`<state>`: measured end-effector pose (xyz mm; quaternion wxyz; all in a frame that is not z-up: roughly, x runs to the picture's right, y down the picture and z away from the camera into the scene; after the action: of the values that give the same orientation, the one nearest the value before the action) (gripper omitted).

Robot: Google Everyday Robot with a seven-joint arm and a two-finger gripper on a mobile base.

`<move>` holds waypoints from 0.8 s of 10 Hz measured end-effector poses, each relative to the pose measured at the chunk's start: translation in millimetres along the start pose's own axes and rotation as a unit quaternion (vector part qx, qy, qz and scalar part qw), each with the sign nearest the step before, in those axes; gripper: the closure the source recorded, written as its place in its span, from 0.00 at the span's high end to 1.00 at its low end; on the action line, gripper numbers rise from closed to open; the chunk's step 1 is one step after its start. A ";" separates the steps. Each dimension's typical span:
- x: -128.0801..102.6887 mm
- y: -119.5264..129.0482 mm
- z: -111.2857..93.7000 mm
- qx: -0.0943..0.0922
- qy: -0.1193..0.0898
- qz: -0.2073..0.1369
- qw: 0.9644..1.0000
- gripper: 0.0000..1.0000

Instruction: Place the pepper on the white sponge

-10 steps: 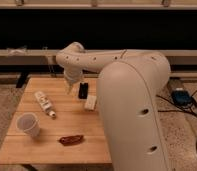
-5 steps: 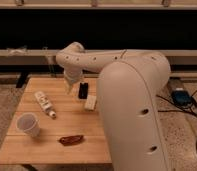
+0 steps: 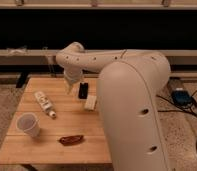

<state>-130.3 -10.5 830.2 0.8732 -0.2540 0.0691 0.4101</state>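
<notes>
The dark red-brown pepper (image 3: pixel 72 139) lies near the front edge of the wooden table (image 3: pixel 22 150). The off-white sponge (image 3: pixel 91 103) sits at the middle right of the table, partly next to my arm's large white body. My gripper (image 3: pixel 71 88) hangs over the back middle of the table, left of a small black block (image 3: pixel 83 91) and well behind the pepper. It holds nothing that I can see.
A long white labelled tube (image 3: pixel 44 103) lies at the left. A white cup (image 3: pixel 29 124) stands at the front left. My white arm (image 3: pixel 134 110) covers the table's right side. A blue box (image 3: pixel 180 96) and cables lie on the floor at the right.
</notes>
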 end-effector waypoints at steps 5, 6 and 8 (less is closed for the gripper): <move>0.0 0.0 0.0 0.000 0.000 0.000 1.000 0.67; -0.1 0.0 0.0 0.000 0.000 0.000 1.000 0.67; -0.7 0.8 1.3 0.011 0.006 -0.011 1.000 0.67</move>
<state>-131.4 -9.9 831.3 0.8800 -0.2476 0.0763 0.3981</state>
